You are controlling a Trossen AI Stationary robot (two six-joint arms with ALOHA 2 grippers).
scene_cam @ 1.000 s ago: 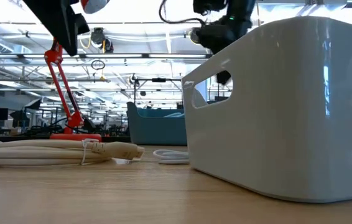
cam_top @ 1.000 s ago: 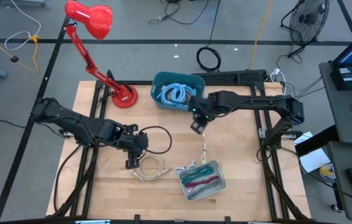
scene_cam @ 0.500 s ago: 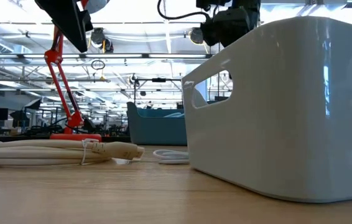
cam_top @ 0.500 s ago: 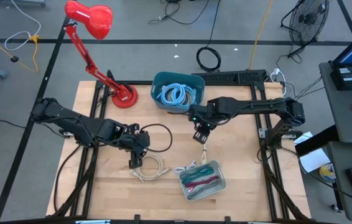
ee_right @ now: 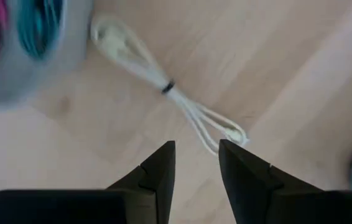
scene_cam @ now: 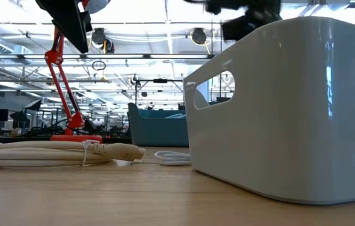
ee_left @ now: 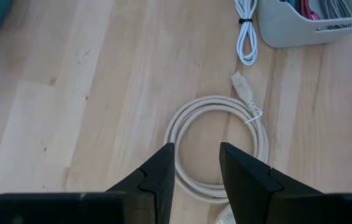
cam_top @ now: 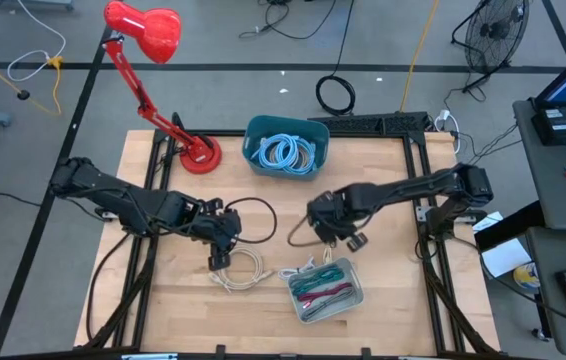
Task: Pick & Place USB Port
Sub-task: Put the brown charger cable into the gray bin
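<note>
Right gripper (cam_top: 329,222) hangs over the middle of the table, fingers spread with nothing between them, and its wrist view looks straight down on the small white cable (ee_right: 163,87), bundled with a dark tie, lying just beside the grey bin (ee_right: 14,50). To grab it well, I'd say drop straight down over the tied middle, fingers either side of the bundle, and close there so the loops don't slip. Left gripper (cam_top: 219,250) waits above the cream cable coil (ee_left: 216,146), fingers parted, empty too. The grey bin (cam_top: 355,297) holds red and teal cables; the blue bin (cam_top: 253,135) at the back holds a coil of pale blue cable.
</note>
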